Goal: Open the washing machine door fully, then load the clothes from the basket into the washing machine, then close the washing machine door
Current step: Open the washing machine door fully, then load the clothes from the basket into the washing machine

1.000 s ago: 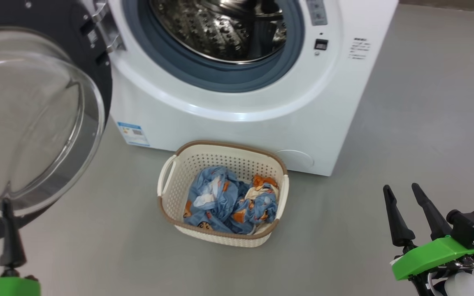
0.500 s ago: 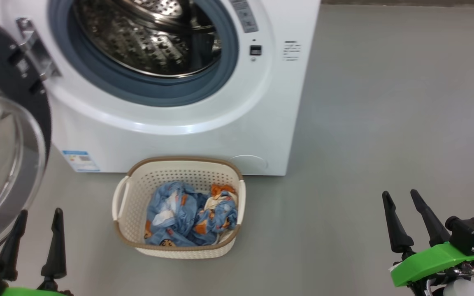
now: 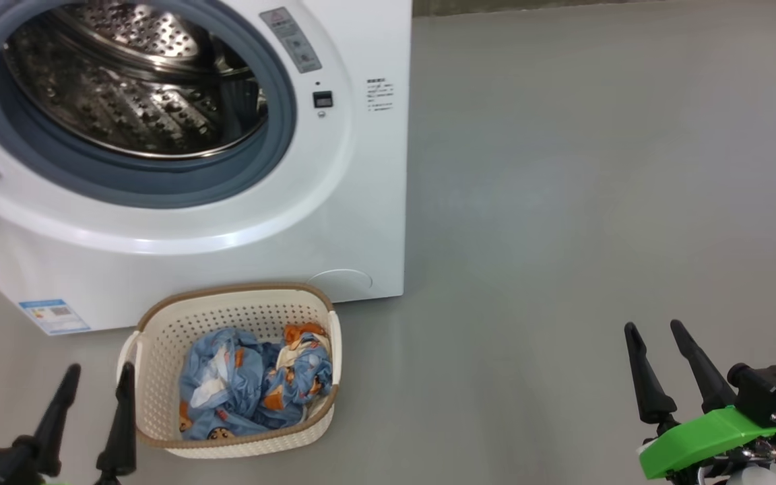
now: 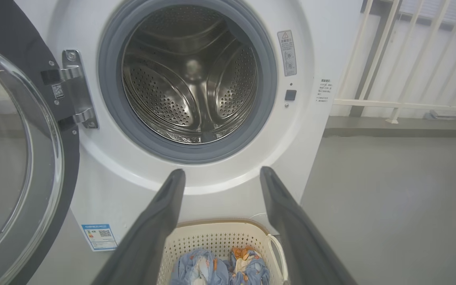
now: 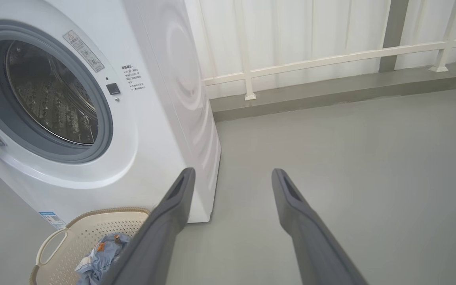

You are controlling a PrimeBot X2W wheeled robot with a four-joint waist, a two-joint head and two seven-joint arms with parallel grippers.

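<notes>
- At the far left edge of the head view, the washing machine door (image 4: 2,166) stands swung open. In my left wrist view its black rim and clear glass bowl take up the left side, hung on a metal hinge (image 4: 75,89).
- In the lower left corner of the head view is my left pincer (image 3: 100,369). Its two dark fingers are spread apart with nothing between them, just beside the left handle of the basket (image 3: 226,294). I cannot tell whether they touch it.
- The washing machine (image 3: 226,242) fills the upper left, with a grey-blue gasket (image 3: 159,188) ringing the steel drum (image 3: 125,87). A small blue label sticker (image 3: 53,315) sits low on its front.
- The basket stands on the floor (image 3: 563,202) just in front of the machine, at lower left of centre.
- The clothes (image 3: 246,384) lie crumpled inside the basket, blue with orange and cream patches.
- In the lower right corner, my right pincer (image 3: 653,328) hangs over the grey floor, fingers apart and gripping nothing, well apart from the basket.
</notes>
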